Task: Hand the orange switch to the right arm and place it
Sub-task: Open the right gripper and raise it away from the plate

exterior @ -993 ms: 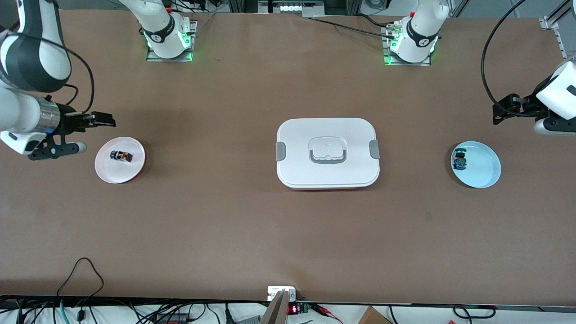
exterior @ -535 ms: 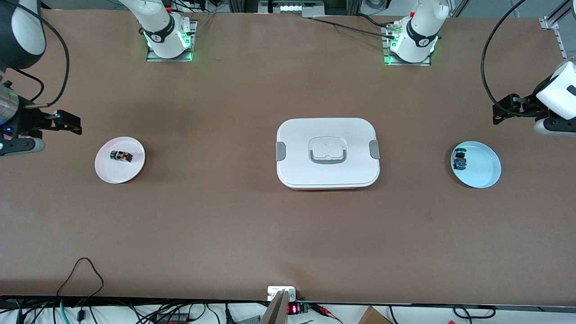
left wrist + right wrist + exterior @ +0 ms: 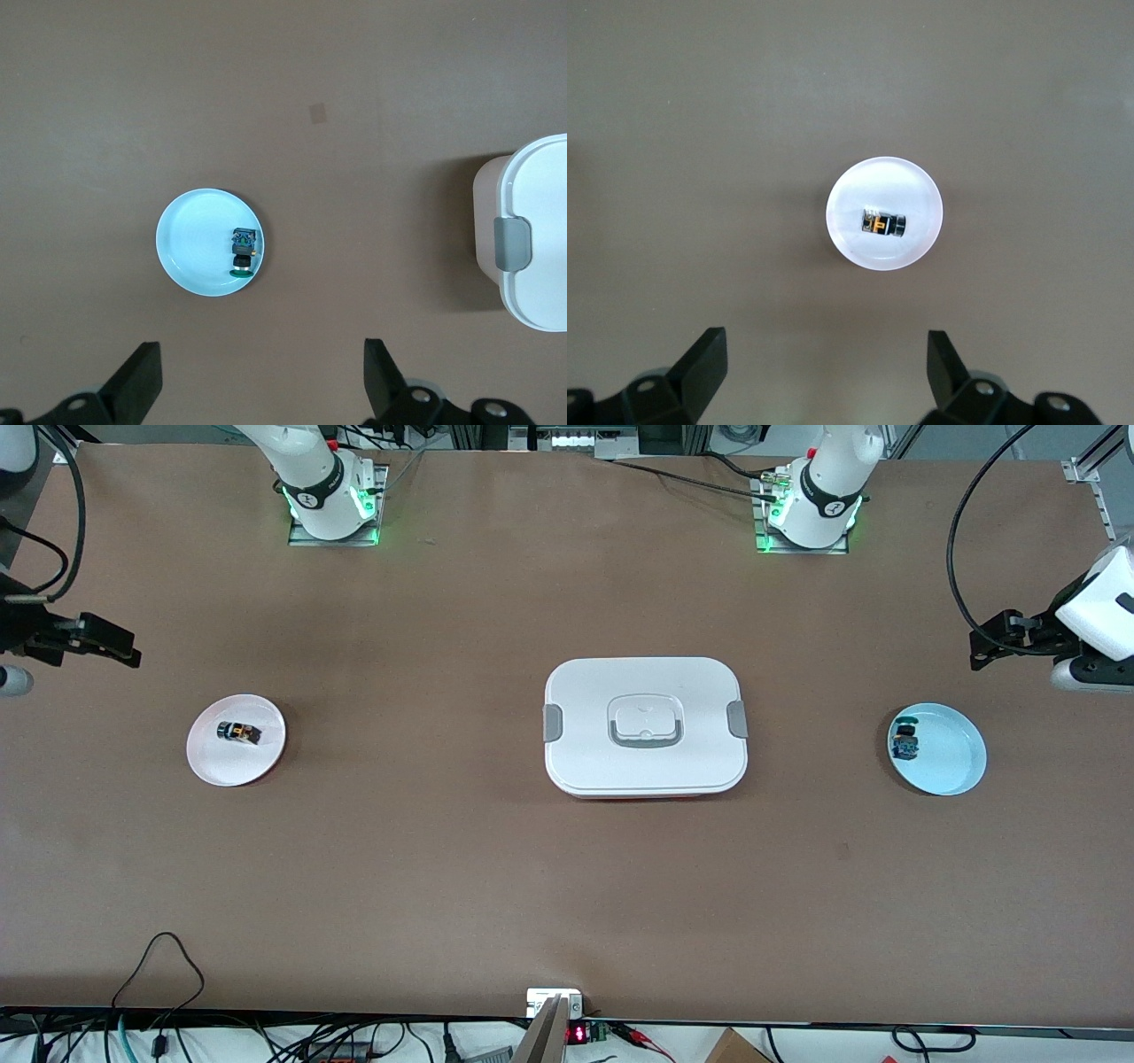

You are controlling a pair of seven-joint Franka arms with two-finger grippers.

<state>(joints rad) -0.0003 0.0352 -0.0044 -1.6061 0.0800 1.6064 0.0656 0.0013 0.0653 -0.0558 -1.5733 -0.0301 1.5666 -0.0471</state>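
The task looks finished: the orange switch (image 3: 238,732) lies on the pink plate (image 3: 266,766) near the table's right-arm edge, both grippers, right (image 3: 111,646) and left (image 3: 983,651), up with fingers apart.

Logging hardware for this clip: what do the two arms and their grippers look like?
Both arms are white with green-lit bases bolted to metal plates. The right arm's black gripper shows two wedge-shaped black fingertips in its wrist view, with a black cable looping above it. The left arm's black gripper sits under a white wrist housing, trailing a long black cable.
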